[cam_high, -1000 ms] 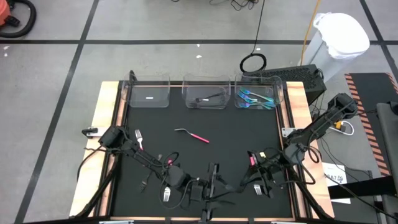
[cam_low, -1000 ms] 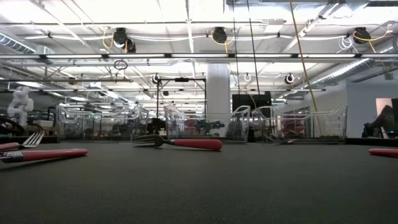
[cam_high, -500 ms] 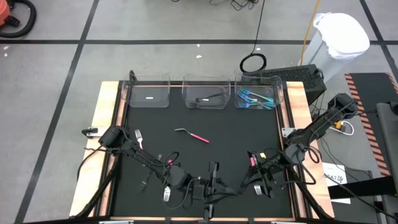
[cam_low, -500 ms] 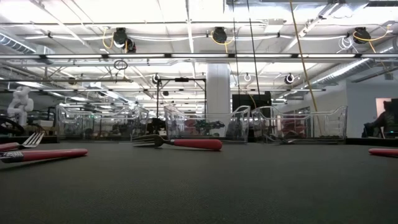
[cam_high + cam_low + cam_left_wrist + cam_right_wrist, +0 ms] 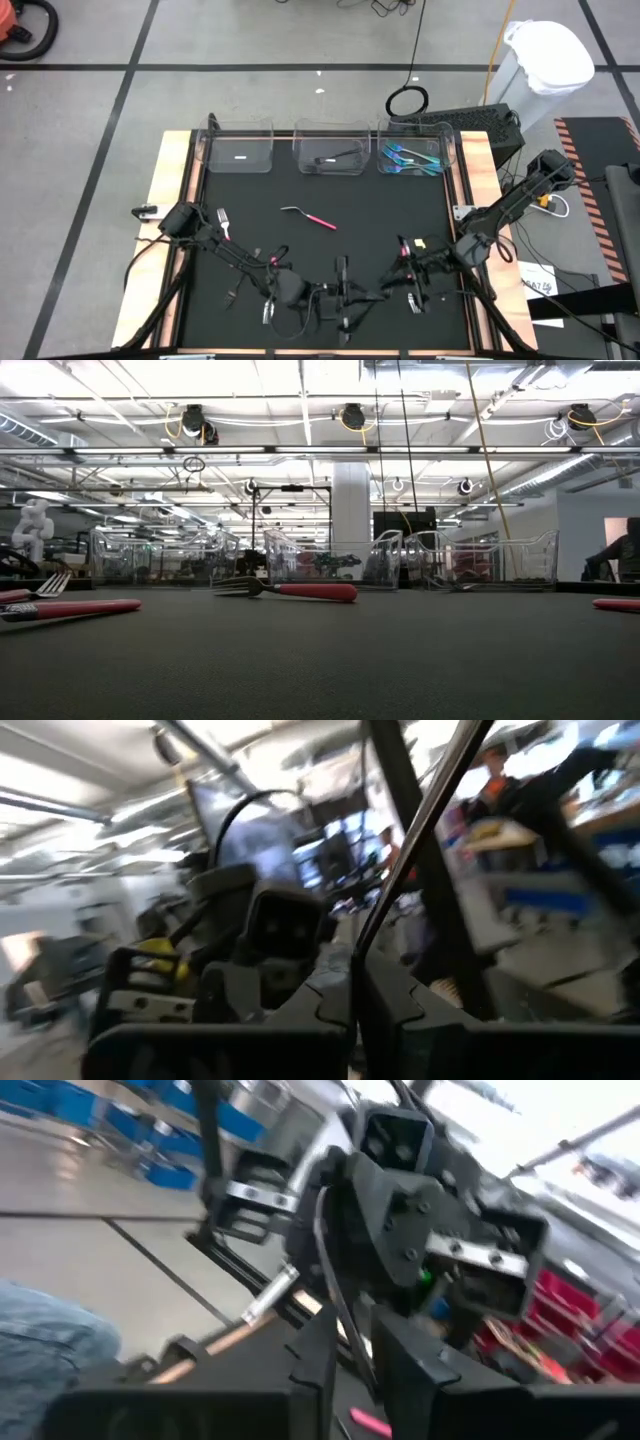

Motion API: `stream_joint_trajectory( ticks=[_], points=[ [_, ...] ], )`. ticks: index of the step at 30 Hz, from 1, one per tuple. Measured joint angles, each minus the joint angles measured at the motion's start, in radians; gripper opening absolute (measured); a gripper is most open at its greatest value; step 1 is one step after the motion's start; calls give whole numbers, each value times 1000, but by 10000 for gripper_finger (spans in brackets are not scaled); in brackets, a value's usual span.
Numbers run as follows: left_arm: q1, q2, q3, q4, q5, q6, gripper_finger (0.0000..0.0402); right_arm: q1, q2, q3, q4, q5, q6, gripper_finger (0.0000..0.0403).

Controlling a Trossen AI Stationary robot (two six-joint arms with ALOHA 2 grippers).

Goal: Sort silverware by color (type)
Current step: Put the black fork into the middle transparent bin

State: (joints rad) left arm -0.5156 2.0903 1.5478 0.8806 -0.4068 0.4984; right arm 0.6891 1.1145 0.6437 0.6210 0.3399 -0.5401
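Fork, pink-handled [image 5: 310, 217], lies mid-table, long axis running far-left to near-right, well apart from both grippers at the near edge. Left gripper [image 5: 340, 300] is closed on a thin, dark, shiny utensil; right gripper [image 5: 385, 290] state cannot be told. Neither arm is clearly nearer.

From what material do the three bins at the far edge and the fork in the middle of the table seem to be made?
Bins: probably clear glossy plastic; the contents show through the walls.
Fork: the head looks like shiny silver metal, and the pink handle looks like matte plastic or rubber, which cannot be settled.
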Motion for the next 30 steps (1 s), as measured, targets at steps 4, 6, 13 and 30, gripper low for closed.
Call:
stream_joint_trajectory(
  ticks=[4, 6, 13, 30],
  points=[
    [-3, 0, 0, -21, -96, 43, 4, 0, -17, 0, -59, 108, 34, 97],
    [-2, 0, 0, -42, -137, 43, 3, 0, -34, 0, -105, 161, 59, 112],
    [-6, -20, 0, -154, -300, 60, 3, 0, -136, 1, -348, 293, 224, 151],
    [68, -158, 0, -959, -515, -385, 2, -9, -192, 2, -578, 338, 377, 164]
  ],
)
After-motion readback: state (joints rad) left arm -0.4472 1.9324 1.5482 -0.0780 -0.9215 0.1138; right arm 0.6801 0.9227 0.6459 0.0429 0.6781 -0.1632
